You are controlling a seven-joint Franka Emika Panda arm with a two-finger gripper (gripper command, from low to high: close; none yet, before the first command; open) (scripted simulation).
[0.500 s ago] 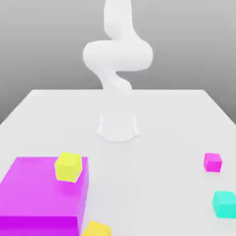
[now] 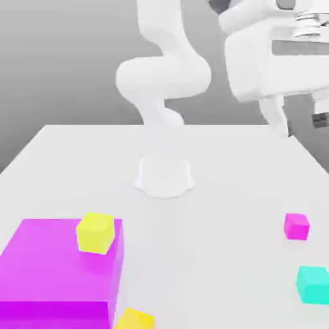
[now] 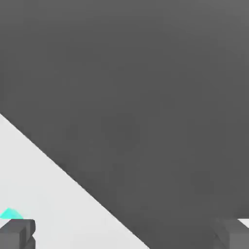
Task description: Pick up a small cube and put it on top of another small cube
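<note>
- I am seeing the hand (image 2: pixel 303 126) hanging high over the exterior view's right side, released, fingers spread wide, gripping nothing.
- The teal cube (image 2: pixel 313 285) is sitting on the surface (image 2: pixel 212 238), at the exterior view's right, well below the hand.
- In the hand view it is lying off to one finger's side, not between the fingers; I am judging that the approach is needing a sideways shift, then descent.
- I am counting one teal cube, one small magenta cube (image 2: pixel 296 227), two yellow cubes (image 2: pixel 95 233), one big magenta block (image 2: pixel 58 263).
</note>
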